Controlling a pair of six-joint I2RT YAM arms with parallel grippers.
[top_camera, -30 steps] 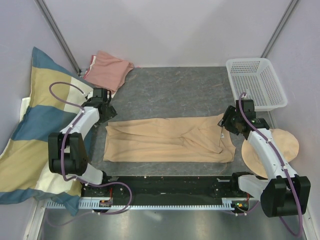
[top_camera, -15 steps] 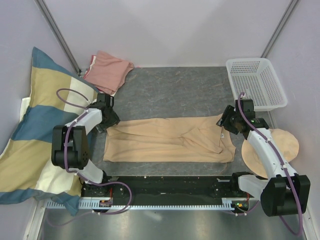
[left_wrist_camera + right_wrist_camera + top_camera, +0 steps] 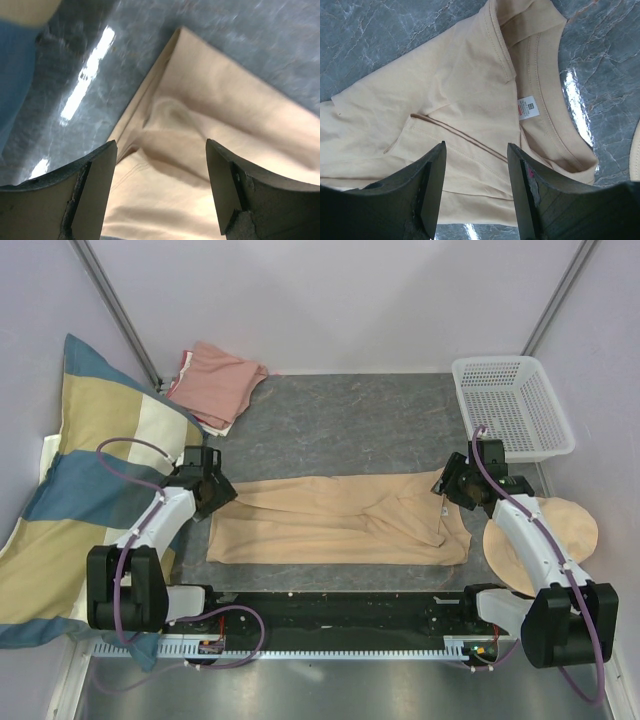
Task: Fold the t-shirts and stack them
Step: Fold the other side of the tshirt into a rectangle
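Observation:
The tan t-shirt (image 3: 340, 520) lies flat as a long folded strip across the grey table, hem at the left, collar at the right. My left gripper (image 3: 216, 492) is open just above the shirt's far left corner; the left wrist view shows that corner (image 3: 200, 130) between my fingers. My right gripper (image 3: 450, 485) is open above the collar end; the right wrist view shows the tan shirt (image 3: 455, 100) with its white neck label (image 3: 528, 107). The salmon-pink t-shirt (image 3: 215, 380) lies folded at the far left corner.
A big striped pillow (image 3: 70, 490) leans along the left side. A white mesh basket (image 3: 510, 405) stands at the far right. A round beige domed thing (image 3: 545, 540) lies at the right, under the right arm.
My left gripper has swung from beside the pillow down and right onto the shirt's far left corner. The right gripper has shifted slightly towards the collar.

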